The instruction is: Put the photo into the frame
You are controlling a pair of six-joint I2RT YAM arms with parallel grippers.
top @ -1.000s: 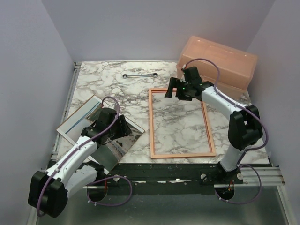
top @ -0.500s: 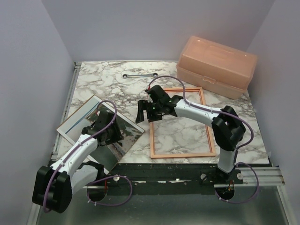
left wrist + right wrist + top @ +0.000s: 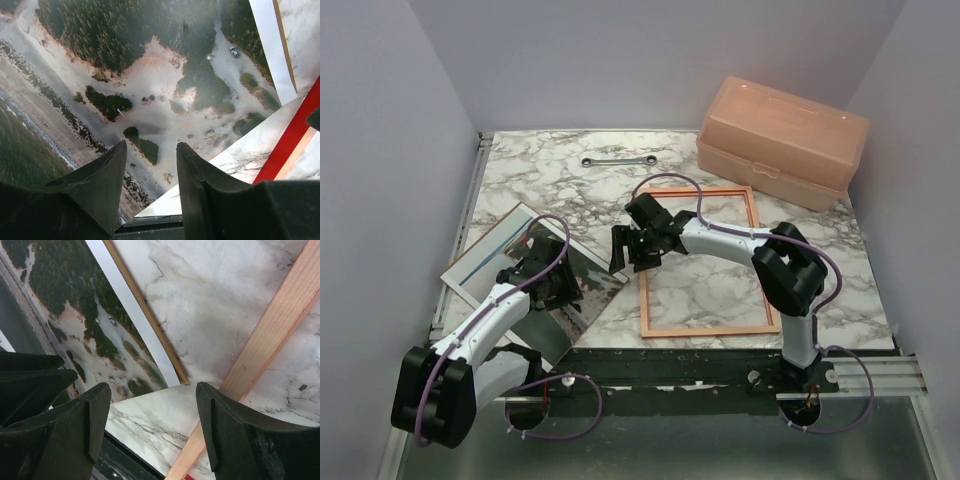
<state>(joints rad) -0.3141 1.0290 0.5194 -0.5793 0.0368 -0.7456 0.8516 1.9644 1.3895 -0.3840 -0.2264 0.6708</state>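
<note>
From above, the table (image 3: 550,185) is a white marble-patterned top with grey veins, closed in by plain pale lilac walls (image 3: 650,60) on three sides. The frame (image 3: 710,328) lies flat on the right half, pale wood side up, with bare marble showing through its opening. The photo (image 3: 485,255) lies flat and turned at an angle on the left half, just beside the frame's left rail (a thin blue line runs near its far-left side). The left gripper (image 3: 555,290) is over the photo's near part. The right gripper (image 3: 628,250) reaches across the frame's left rail toward the photo's right corner. A pink box (image 3: 782,140) sits in the far right corner and a wrench (image 3: 618,160) lies near the far edge.

In the left wrist view, the left gripper (image 3: 150,150) has its jaws parted with nothing between them. The photo (image 3: 150,75), showing trees and sand, fills the view below, and a red strip (image 3: 295,130) crosses the right edge.

In the right wrist view, the right gripper (image 3: 152,390) is spread wide and empty. It is over the marble between the photo's (image 3: 75,320) white-edged corner, which has a brown edge (image 3: 145,315) beside it, and the frame's (image 3: 270,335) wooden rail.
</note>
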